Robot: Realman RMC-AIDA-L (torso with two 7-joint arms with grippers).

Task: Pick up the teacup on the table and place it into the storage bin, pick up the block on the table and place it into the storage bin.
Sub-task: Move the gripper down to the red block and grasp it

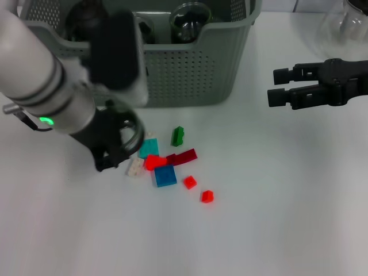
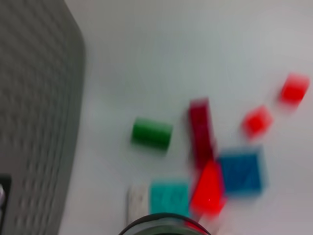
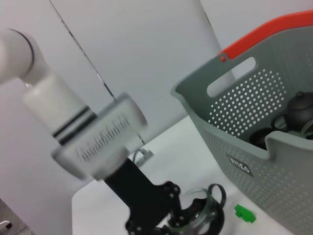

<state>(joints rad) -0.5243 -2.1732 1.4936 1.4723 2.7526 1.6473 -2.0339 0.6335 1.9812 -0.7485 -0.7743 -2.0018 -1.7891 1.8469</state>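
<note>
Left gripper (image 1: 118,150) hung low over the white table (image 1: 259,230), clamped on a clear glass teacup (image 3: 198,215), presumably lifted for carrying to the bin. The grey-green perforated plastic storage bin (image 1: 190,69) stood just behind it, dark teaware already inside. Small coloured plastic blocks (image 1: 167,167) lay scattered right beside the gripper, untouched. Right gripper (image 1: 282,86) hovered well off to the side, fingers parted, idle.

We find the storage bin (image 1: 190,69) at the table's (image 1: 276,218) back, dark teaware (image 1: 190,23) inside it, and scattered blocks (image 1: 167,164) on the table before it.
</note>
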